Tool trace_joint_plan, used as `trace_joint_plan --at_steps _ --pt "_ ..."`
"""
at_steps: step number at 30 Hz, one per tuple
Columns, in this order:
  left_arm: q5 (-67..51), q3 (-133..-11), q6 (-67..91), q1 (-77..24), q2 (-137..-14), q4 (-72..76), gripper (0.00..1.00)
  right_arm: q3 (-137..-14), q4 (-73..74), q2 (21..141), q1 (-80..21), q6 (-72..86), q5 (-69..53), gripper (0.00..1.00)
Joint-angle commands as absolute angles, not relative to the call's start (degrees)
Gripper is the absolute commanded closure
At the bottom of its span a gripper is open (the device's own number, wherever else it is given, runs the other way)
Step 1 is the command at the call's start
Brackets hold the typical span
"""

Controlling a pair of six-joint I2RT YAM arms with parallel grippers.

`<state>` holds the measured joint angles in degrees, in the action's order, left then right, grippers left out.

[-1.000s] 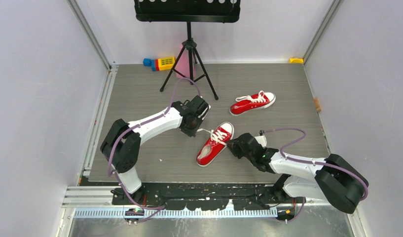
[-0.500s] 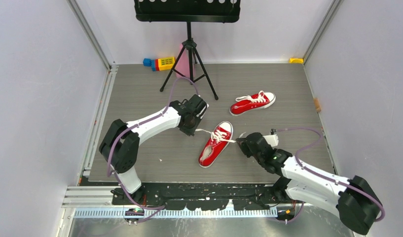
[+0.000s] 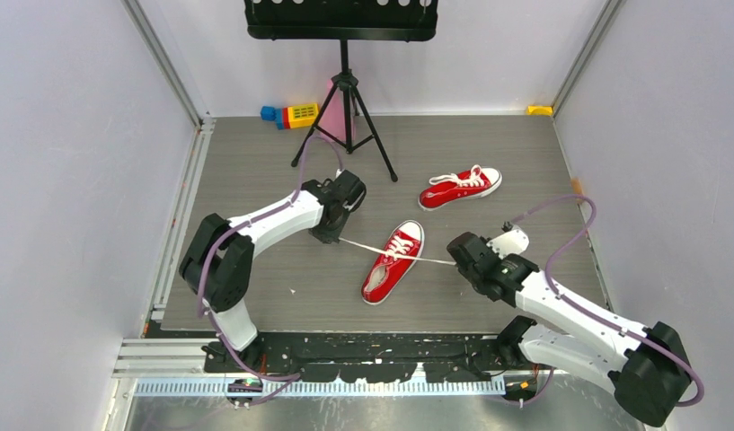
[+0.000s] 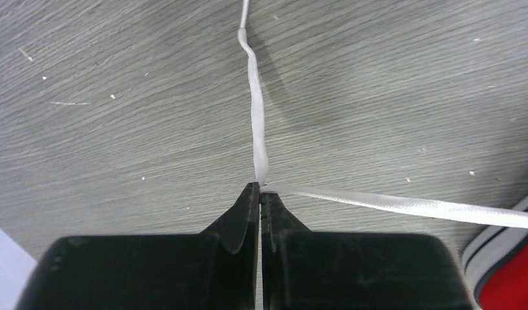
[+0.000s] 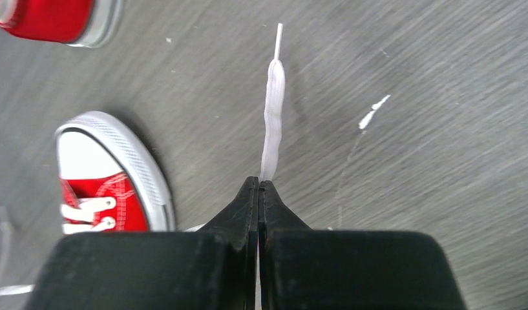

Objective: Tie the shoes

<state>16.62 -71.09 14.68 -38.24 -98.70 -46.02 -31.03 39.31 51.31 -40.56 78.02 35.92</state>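
Lace runs taut in one nearly straight line across the near shoe. That shoe lies on the desk between the arms, its long axis slanting away from their bases, toe cap at the far end. Left of the shoe, the left end effector is pressed together, pinching one lace end. Right of it, the right end effector pinches the other. Both look about equally near, so any crossing turns on that left-right line. Only the top view shows the second shoe whole, beyond the near one. Only the wrist views show the pinches.
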Motion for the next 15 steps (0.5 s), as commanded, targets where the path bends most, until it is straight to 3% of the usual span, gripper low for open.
trace_joint_plan --at_steps 1,8,10,12,15 --pt "22.1 -73.4 15.3 -38.0 -100.5 -49.6 1.0 -31.3 43.1 54.1 -40.3 75.3 39.3 1.0" --pt "20.6 -73.5 15.6 -38.1 -100.7 -49.9 1.0 -32.8 42.4 57.6 -40.3 69.0 39.2 0.99" --pt "18.0 -72.9 15.2 -38.1 -99.8 -49.2 1.0 -33.2 38.8 57.8 -40.3 63.3 35.6 0.91" --pt "14.7 -71.9 14.8 -38.3 -98.2 -47.9 0.93 -33.2 34.8 57.7 -40.2 58.2 30.9 0.81" --pt "12.0 -70.5 14.8 -38.4 -96.3 -47.1 0.79 -33.9 32.6 57.3 -40.3 54.4 26.0 0.5"
